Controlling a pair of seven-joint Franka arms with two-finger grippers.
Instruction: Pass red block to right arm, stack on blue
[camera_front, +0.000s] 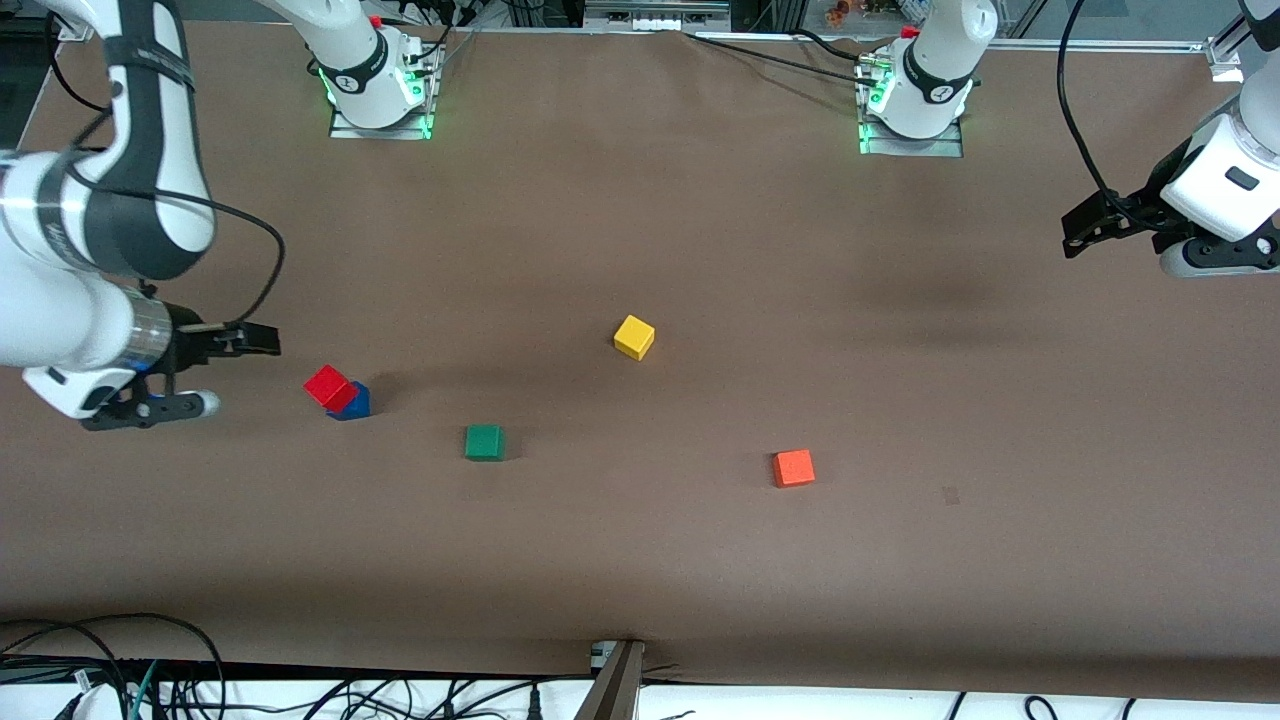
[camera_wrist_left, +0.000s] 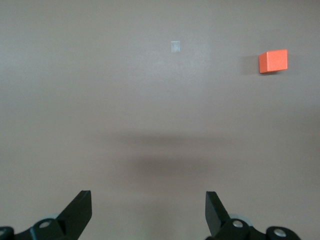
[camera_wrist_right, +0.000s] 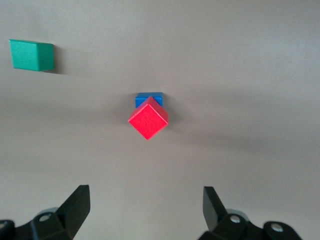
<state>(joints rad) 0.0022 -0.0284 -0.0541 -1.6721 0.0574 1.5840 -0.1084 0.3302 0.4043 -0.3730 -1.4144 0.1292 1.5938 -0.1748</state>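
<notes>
Lowest in the front view sits the orange cube (camera_front: 794, 468), toward my left arm's end. A little higher is the green cube (camera_front: 484, 442). Higher again, toward my right arm's end, the red block (camera_front: 329, 387) rests on the blue cube (camera_front: 354, 404), turned cornerwise to it. The yellow cube (camera_front: 634, 337) lies mid-frame, farthest from the front camera. That makes five cubes, one of each colour.

My right claw (camera_front: 225, 372) hangs spread and empty beside the stack at mid-height of the frame. My left claw (camera_front: 1120, 245) waits in the upper frame, also spread and empty.

The right wrist view catches only the stack and the green cube. The left wrist view catches only the orange cube. The yellow cube shows only from the front.
</notes>
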